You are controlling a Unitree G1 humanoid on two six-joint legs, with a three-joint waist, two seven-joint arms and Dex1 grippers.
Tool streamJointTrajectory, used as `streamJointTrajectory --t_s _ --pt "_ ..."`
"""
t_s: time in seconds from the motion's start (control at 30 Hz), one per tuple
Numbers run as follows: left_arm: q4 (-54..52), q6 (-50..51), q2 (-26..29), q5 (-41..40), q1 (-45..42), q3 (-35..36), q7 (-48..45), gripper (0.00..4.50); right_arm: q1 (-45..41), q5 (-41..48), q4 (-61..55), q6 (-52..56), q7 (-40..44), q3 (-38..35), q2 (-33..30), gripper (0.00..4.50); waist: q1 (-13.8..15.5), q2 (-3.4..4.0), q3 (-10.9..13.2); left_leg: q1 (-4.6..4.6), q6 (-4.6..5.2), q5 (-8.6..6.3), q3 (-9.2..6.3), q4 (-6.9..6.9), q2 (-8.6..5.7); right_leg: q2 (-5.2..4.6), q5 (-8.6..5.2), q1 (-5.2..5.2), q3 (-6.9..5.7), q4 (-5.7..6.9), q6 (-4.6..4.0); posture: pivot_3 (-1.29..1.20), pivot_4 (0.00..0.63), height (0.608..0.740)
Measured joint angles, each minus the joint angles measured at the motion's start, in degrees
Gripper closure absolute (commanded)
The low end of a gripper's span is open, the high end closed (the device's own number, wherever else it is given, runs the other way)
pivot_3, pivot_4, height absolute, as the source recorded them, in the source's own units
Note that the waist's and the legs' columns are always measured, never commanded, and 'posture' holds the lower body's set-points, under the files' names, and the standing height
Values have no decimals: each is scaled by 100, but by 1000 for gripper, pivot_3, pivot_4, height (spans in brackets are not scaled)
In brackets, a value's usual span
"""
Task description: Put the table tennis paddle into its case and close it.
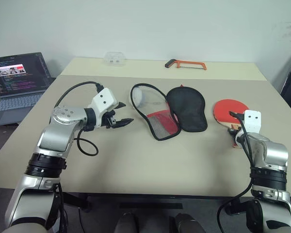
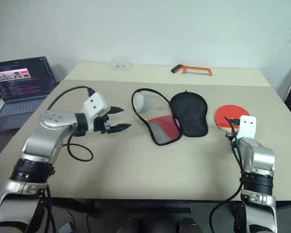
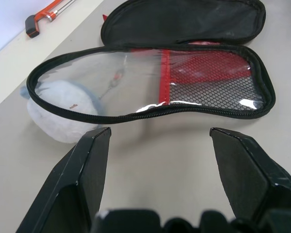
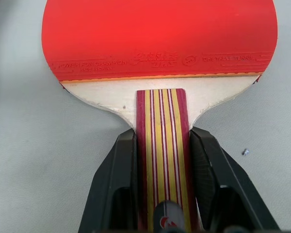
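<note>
The left gripper (image 3: 155, 145) holds its two black fingers (image 3: 82, 174) spread wide over bare beige table (image 3: 150, 165), touching nothing. Just beyond them lies the case (image 3: 184, 82), unzipped and laid open: its clear front with red-edged black mesh faces up nearest, the black fabric half behind. A grey fuzzy charm (image 3: 58, 114) rests under the clear end. An orange hacksaw (image 3: 43, 14) lies well apart.
</note>
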Motion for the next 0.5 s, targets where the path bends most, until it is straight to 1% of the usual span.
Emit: streamJointTrajectory --t_s 0.2,0.33,0.5 --pt "-13 82 38 11 1 1 63 933 -165 -24 118 -3 -154 71 -1 3395 -1 2 2 1 1 0 5 -1 0 0 0 -6 5 4 0 0 150 740" --pt "-158 137 93 10 2 5 72 933 -552 -150 136 -4 -311 185 -31 3395 -2 5 3 -22 1 1 11 -9 1 2 -2 -41 12 9 -3 0 150 740" --pt "-217 232 133 9 40 33 95 933 -1121 -203 42 -4 -340 462 57 3395 -19 7 4 -29 0 0 12 -25 3 4 -8 -54 12 8 -13 0 150 740"
